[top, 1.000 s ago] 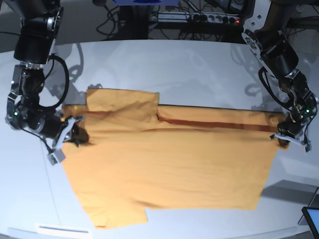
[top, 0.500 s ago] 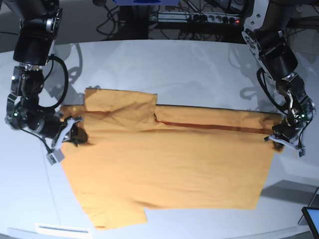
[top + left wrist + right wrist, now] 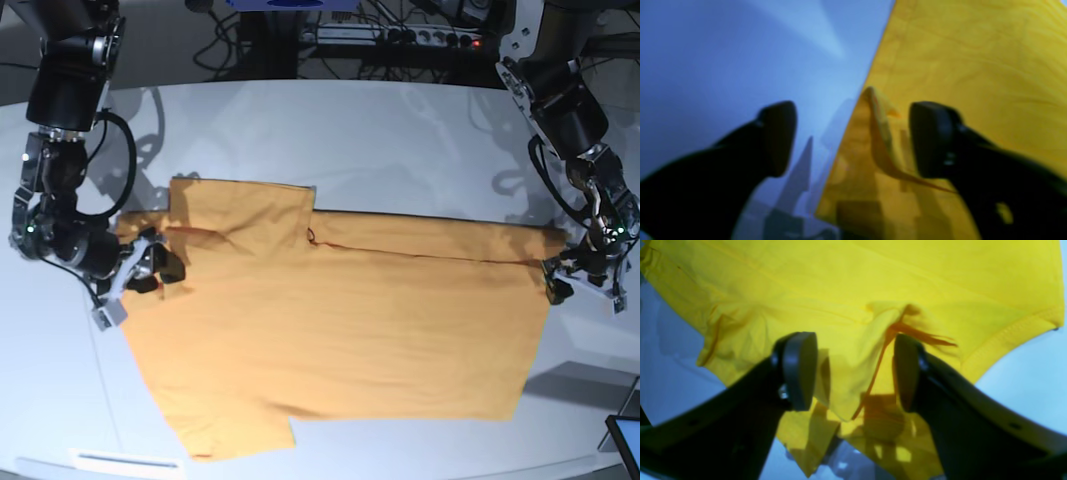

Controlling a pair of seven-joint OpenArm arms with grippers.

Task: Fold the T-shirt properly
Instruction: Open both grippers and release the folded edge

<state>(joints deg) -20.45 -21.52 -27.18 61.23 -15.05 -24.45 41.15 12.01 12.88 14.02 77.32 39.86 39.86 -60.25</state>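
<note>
Already one lengthwise fold is laid: the shirt lies flat on the table, far edge doubled over; sleeve and crosswise folds remain, I judge; both the left gripper and right gripper stand spread, cloth loose between their jaws; a second ago both pinched the edge, and the dark gap along the fold has since closed.

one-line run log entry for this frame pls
stage: fold laid down, releasing | T-shirt: flat on table | left gripper: open, straddling shirt edge | right gripper: open over bunched cloth, nothing held
</note>
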